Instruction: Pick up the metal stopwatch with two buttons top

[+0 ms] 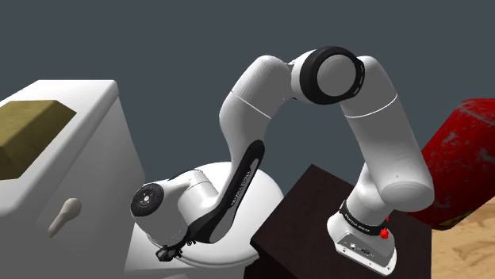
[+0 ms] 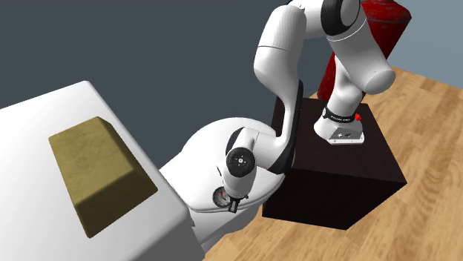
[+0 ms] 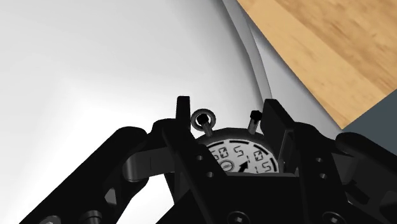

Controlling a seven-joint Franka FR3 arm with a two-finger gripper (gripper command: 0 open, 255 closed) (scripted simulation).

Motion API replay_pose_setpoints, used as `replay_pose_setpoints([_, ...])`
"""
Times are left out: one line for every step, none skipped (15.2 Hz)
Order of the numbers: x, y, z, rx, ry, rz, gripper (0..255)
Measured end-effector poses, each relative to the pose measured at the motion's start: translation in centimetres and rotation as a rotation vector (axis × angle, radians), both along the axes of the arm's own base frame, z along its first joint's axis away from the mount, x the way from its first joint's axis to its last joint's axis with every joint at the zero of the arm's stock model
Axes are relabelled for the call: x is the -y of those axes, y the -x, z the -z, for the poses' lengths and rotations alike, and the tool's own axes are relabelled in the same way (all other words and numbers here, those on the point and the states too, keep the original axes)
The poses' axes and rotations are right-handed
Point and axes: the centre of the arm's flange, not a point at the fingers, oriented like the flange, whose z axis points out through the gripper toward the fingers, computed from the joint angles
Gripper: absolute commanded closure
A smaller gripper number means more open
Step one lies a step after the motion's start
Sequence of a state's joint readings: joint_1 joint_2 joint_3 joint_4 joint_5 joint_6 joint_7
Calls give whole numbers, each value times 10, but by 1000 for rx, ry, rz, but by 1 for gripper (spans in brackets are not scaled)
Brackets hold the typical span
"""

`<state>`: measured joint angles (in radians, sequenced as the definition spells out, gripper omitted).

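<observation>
Fingers [image 3: 275, 124] look clamped on the stopwatch [image 3: 245, 158], one on each side of its round rim, w/ the face and its numbers showing btwn them. Its ring and one small black button sit btwn the fingers, short of the tips. The stopwatch seems to rest flat on the toilet lid [image 3: 95, 83], near the lid's edge, not lifted yet as far as I can tell.

What could go wrong: the rim is round and looks smooth, so it may slip out or spin if the grip is not on the widest part. The tips sit right by the ring and button, so a squeeze there could tip it. The lid curves down, so a dropped watch could slide off to the wood floor [image 3: 331, 51]. Best to lift slow and straight up.

Surface & room: the toilet lid is plain white. At the shoulder view's left stands the white tank [image 1: 103, 174] w/ a flush handle [image 1: 65, 214] and a dull yellow-brown block [image 1: 28, 127] on top. The arm's dark box stand [image 2: 334, 174] is just beside the toilet. A red thing [image 1: 468, 154] is far behind it. Wall is grey-blue.
</observation>
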<state>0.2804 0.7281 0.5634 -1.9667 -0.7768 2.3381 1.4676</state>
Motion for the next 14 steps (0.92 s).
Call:
replay_pose_setpoints([0, 0, 0, 0, 0, 0, 255])
replay_pose_setpoints([0, 0, 0, 0, 0, 0, 255])
replay_pose_setpoints([0, 0, 0, 0, 0, 0, 255])
replay_pose_setpoints([0, 1, -2, 0, 0, 0, 255])
replay_pose_setpoints([0, 0, -7, 0, 0, 0, 255])
replay_pose_setpoints([0, 0, -11, 0, 0, 0, 255])
replay_pose_setpoints([-1, 0, -16, 0, 0, 0, 255])
replay_pose_setpoints([-1, 0, -21, 0, 0, 0, 255])
replay_pose_setpoints([-1, 0, -27, 0, 0, 0, 255])
replay_pose_setpoints([0, -1, -32, 0, 0, 0, 255])
replay_pose_setpoints([0, 0, -37, 0, 0, 0, 255])
replay_pose_setpoints([0, 0, -41, 0, 0, 0, 255])
replay_pose_setpoints([0, 0, -47, 0, 0, 0, 255])
replay_pose_setpoints([0, 0, -53, 0, 0, 0, 255])
